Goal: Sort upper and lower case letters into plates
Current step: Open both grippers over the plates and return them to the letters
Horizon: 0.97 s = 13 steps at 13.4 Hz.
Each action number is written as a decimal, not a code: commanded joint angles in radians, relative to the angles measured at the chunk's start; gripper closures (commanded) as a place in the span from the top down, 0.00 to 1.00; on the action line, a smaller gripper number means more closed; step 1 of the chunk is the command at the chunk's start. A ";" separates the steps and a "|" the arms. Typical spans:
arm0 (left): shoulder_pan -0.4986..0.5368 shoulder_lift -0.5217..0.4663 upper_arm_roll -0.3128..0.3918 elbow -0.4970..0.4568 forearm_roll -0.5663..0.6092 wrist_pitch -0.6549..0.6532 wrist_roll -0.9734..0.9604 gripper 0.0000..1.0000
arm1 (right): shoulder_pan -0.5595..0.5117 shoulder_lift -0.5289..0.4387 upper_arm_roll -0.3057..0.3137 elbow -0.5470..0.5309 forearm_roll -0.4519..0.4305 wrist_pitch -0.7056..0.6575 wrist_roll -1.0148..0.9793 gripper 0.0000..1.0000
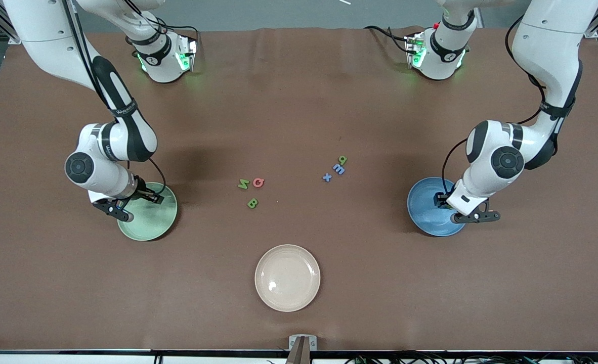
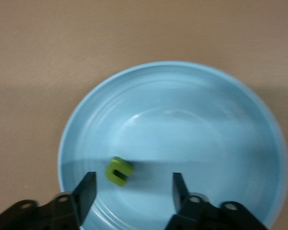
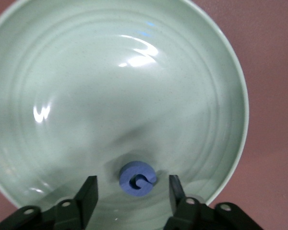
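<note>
Both hands have their fingers spread, nothing gripped. My left hand hangs over the blue plate, at the left arm's end of the counter; a small green letter lies in that plate, clear of both fingers. My right hand hangs over the mint plate at the right arm's end, with a blue letter lying flat in it between the open fingers, touching neither. I read that as 1 drop per plate just made.

6 letters are left on the counter between the 2 plates. Green N, red Q and green B sit toward the right arm's end. Blue x, blue m and green q sit toward the left arm's end. So capitals look bound for mint, small letters for blue; each cluster is on the side of its own arm, so no reaching across.

The beige plate sits nearest the front camera, unused.
</note>
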 commanded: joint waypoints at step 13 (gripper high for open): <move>-0.411 0.185 -0.178 0.340 0.013 -0.159 -0.275 1.00 | 0.341 0.072 0.005 0.218 0.180 -0.075 0.471 1.00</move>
